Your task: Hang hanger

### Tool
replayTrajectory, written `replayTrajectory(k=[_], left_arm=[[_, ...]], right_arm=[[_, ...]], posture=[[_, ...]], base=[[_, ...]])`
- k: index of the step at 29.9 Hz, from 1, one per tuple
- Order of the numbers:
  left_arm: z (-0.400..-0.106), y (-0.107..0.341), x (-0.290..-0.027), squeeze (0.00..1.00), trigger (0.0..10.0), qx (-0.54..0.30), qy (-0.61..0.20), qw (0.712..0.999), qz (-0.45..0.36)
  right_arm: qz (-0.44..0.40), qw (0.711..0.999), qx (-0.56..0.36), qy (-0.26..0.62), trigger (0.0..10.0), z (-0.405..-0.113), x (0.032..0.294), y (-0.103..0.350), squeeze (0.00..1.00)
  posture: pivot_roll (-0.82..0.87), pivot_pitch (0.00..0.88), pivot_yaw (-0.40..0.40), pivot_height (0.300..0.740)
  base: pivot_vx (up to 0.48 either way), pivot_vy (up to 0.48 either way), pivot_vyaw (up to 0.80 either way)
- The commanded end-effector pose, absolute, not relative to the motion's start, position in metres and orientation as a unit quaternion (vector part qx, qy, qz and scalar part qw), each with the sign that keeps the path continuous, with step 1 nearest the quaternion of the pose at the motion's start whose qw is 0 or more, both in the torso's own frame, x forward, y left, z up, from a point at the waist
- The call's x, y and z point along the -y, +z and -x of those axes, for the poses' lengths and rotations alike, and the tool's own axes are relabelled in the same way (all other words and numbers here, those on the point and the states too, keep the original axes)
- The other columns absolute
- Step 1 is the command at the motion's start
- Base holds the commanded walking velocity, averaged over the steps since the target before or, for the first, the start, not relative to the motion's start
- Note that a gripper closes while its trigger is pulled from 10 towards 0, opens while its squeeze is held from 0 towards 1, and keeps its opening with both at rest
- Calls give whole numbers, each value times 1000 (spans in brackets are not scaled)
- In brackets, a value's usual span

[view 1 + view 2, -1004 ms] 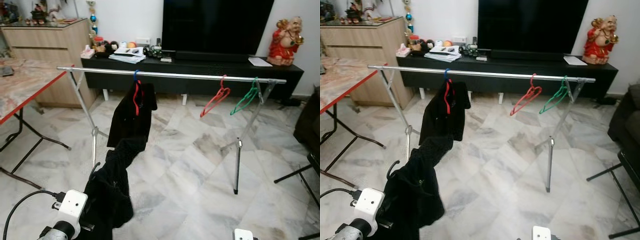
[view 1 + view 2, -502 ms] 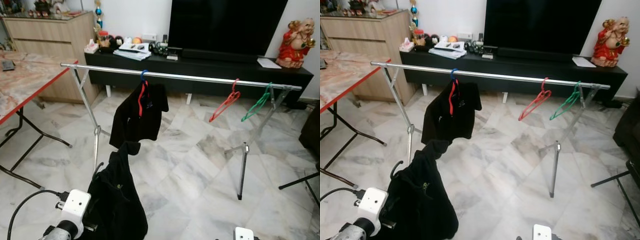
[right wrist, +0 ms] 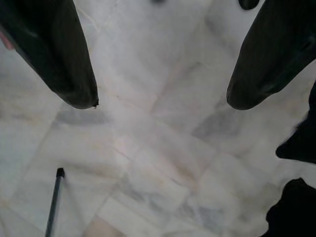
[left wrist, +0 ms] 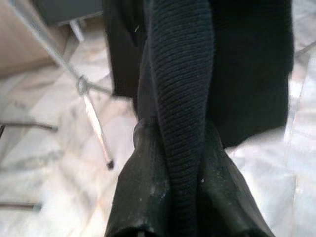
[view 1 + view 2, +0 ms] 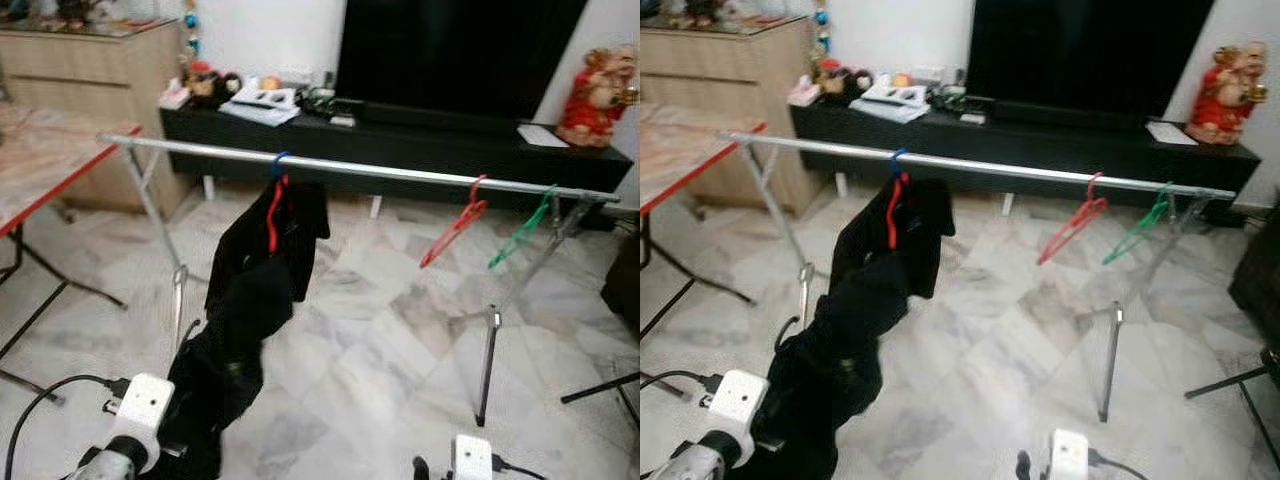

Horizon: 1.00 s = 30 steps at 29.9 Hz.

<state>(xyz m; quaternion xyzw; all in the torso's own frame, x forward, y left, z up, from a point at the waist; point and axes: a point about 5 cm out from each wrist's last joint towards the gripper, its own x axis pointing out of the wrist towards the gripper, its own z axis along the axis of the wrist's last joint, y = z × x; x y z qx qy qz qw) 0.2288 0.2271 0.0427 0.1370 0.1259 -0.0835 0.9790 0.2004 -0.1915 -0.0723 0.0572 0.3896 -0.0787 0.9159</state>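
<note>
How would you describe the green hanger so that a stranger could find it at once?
Find the long silver rail standing before the black TV cabinet. The green hanger hangs empty at its right end, beside an empty red hanger; only its colour differs.

Black garment [image 5: 262,270]; red hanger [image 5: 452,222], green hanger [image 5: 524,227]; floor [image 5: 380,330] seemingly grey-veined white marble.

A white boxy camera block [image 5: 142,402] sits on the silver left arm [image 5: 108,462], with a black cable [image 5: 45,400] looping off it. The right wrist block [image 5: 468,458] is white too; both right fingers [image 3: 64,54] are long, black and tapered.
</note>
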Motion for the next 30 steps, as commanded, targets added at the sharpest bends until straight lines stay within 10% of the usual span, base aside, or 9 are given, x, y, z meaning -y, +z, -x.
replayTrajectory(k=[1, 30], left_arm=[[-235, 51, -219, 0, 10000, -104, -97, 981, -132], [-244, 54, -207, 0, 10000, -100, -126, 978, -130]], right_arm=[[-51, 907, -406, -99, 10000, -189, 204, -77, 0], [-47, 906, -411, -90, 10000, -190, 201, -77, 0]], posture=[[72, 6, -33, 740], [76, 5, -30, 740]], base=[[311, 0, 0], [323, 0, -221]])
